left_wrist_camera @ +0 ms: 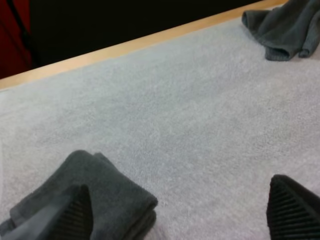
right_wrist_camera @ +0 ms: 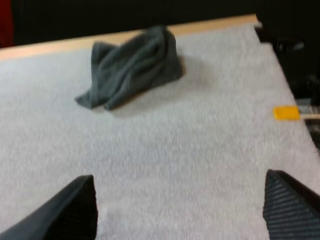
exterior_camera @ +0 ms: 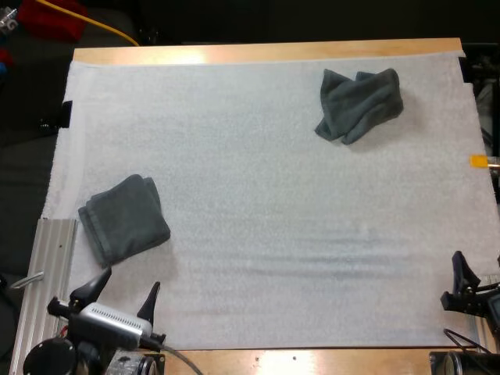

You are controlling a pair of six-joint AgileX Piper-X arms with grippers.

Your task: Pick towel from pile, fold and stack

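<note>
left gripper (exterior_camera: 130,283), fingers spread and empty, is held well above the table, short of the folded dark grey-green towel (exterior_camera: 123,219); right gripper (right_wrist_camera: 179,200), likewise spread, is well apart from the crumpled dark grey-green towel (exterior_camera: 359,104) near the white mat (exterior_camera: 258,195)'s far edge; a shallow pinch might lift only one loose fold

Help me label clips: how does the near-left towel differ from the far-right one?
The folded dark grey-green towel lies in neat flat layers; the crumpled dark grey-green towel is a loose lump. The folded one sits near left, beyond the left pincer; the crumpled one far right. Both rest ungripped on the white mat, same colour.
</note>
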